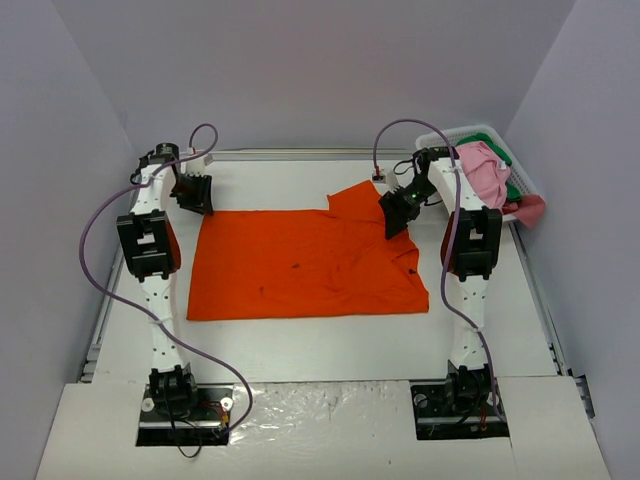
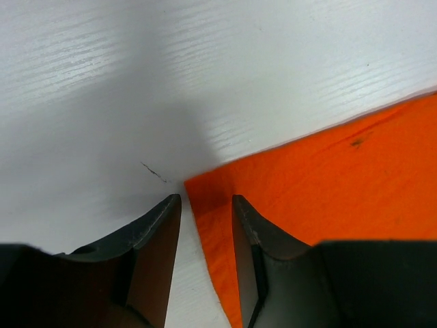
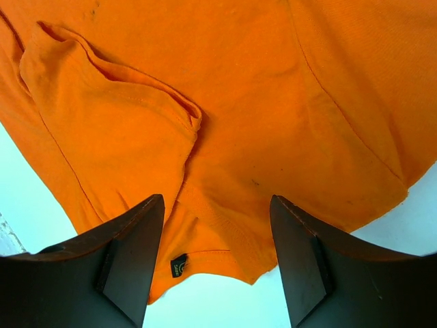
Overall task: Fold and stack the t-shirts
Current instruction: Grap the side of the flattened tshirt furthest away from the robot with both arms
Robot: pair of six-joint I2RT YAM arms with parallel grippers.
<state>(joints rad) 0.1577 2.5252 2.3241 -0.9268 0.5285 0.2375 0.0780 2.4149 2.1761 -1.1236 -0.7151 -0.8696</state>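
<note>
- left gripper (image 2: pixel 205 201): jaws narrowly parted astride the far-left corner of the orange t-shirt (image 1: pixel 300 265); right gripper (image 3: pixel 217 201): jaws wide, empty, above its rumpled right end.
- orange t-shirt: spread flat on the tabletop (image 1: pixel 320 350), dark-specked; probably light, limp, unbreakable; best pinched at corners or hems.
- pink t-shirt (image 1: pixel 482 165), green t-shirt (image 1: pixel 512 187): bundled in the basket (image 1: pixel 465 131).

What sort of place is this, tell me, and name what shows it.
Probably a robot test booth, not a home: plain pale walls box in a white table, a left arm and right arm are bolted at its near edge, and an orange t-shirt lies spread.
</note>
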